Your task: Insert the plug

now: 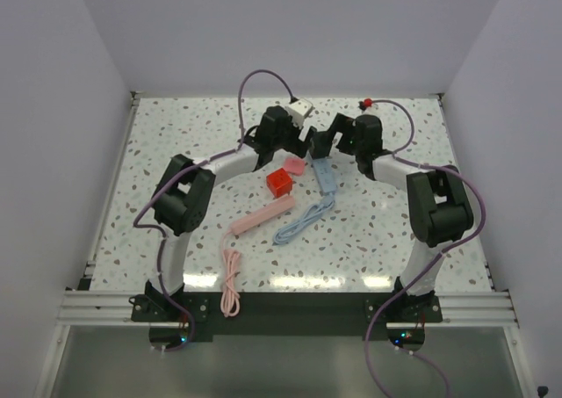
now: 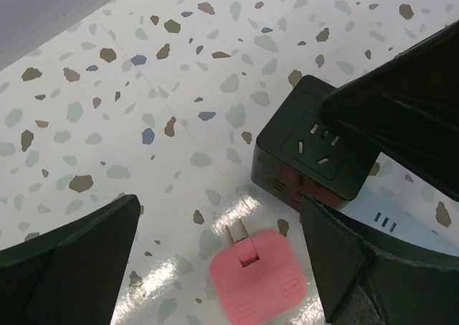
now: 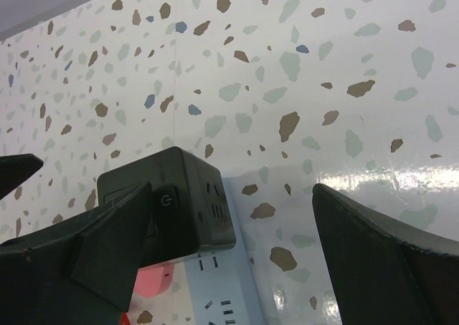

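- Pink plug (image 2: 259,278): it lies flat on the table (image 2: 107,110) at the lower centre of the left wrist view, with its two metal prongs (image 2: 234,233) pointing up the frame.
- Handling: you should expect a light, stiff plastic shell that is smooth enough to slide on the glossy top. Take it by the flat sides of the body, clear of the prongs.
- Black socket cube (image 2: 315,153): it stands right of centre, near the plug but apart from it, with a socket face upward. It probably shifts under a push.
- Left gripper (image 2: 219,203): the jaws are wide and hold nothing.
- Right gripper (image 3: 231,192): the jaws are wide and hold nothing. The cube sits beside the finger at lower left, and you cannot tell whether they touch.
- Hidden: in the top view the cube shows between the grippers, but a finger cuts off the light-blue power strip (image 2: 387,217).
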Motion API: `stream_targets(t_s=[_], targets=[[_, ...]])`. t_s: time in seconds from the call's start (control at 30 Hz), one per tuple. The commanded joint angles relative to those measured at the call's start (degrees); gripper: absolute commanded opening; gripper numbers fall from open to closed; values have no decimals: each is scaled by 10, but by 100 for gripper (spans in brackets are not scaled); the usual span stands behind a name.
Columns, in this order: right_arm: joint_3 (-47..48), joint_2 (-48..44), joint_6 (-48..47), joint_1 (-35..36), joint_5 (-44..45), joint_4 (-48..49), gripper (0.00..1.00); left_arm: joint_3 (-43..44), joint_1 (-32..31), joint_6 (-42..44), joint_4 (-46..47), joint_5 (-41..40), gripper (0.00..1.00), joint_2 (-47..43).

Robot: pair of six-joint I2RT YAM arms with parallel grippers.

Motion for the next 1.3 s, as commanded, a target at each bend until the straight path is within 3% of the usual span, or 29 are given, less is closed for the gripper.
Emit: stream_targets(t_s=[0.0,0.5,0.63,1.27], targets=[[-32,19,-46,21,8,-142,95,-2,-2,-42,62,-16,100,-31],[-37,19,-52,44,24,-164,94,-77,-4,-85,176,-50,99,-85],[-43,14,-50,46,28,-168,94,-40,-9,-83,134,-33,100,-53],[-28,22,-25,24,35,-198,96,-32,-22,-64,82,-6,99,-1]])
